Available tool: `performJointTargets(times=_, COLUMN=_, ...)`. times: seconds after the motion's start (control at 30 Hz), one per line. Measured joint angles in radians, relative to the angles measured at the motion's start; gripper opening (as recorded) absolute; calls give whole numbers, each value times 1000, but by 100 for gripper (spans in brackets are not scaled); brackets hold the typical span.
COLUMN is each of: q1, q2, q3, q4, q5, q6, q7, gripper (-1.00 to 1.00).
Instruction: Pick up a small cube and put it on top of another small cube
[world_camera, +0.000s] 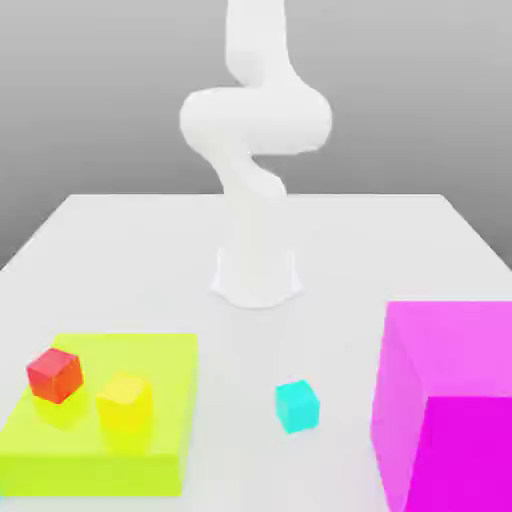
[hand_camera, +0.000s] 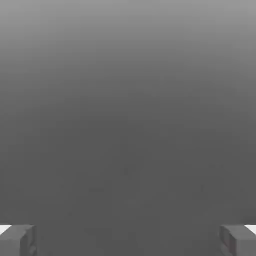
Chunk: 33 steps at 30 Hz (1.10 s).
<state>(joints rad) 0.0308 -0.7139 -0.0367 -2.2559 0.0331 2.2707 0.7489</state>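
Observation:
Three small cubes lie near the table's front in the exterior view. A red cube (world_camera: 54, 375) and a yellow cube (world_camera: 125, 402) rest apart on a flat lime-green slab (world_camera: 150, 450) at the exterior view's left. A cyan cube (world_camera: 297, 406) sits alone on the white table, right of the slab. The white arm (world_camera: 255, 130) rises from its base at the table's middle and runs up out of the picture. In the hand view my gripper (hand_camera: 128, 240) is open, its two grey fingertips (hand_camera: 17, 240) far apart with nothing between them, facing plain grey background.
A large magenta block (world_camera: 450, 400) stands at the exterior view's front right, close to the cyan cube. The arm's round white base (world_camera: 256, 280) sits mid-table. White table surface (world_camera: 130, 260) stretches behind the slab and the cubes.

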Motion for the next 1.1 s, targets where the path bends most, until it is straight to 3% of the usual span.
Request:
performJointTargets(times=0.33, q1=67, q2=362, q3=-35, q4=-148, q5=14, q6=135, q7=-154, gripper=0)
performJointTargets(times=0.77, q1=184, q2=730, q3=7, q4=-588, q5=-26, q6=590, q7=-156, gripper=0)
performJointTargets(times=1.0, q1=155, q2=956, q3=24, q4=-574, q5=7, q6=801, q7=-173, gripper=0)
performJointTargets(times=1.03, q1=150, q2=985, q3=28, q4=-569, q5=4, q6=825, q7=-171, gripper=-100)
performJointTargets(times=1.1, q1=150, q2=985, q3=28, q4=-569, q5=3, q6=825, q7=-171, gripper=-100)
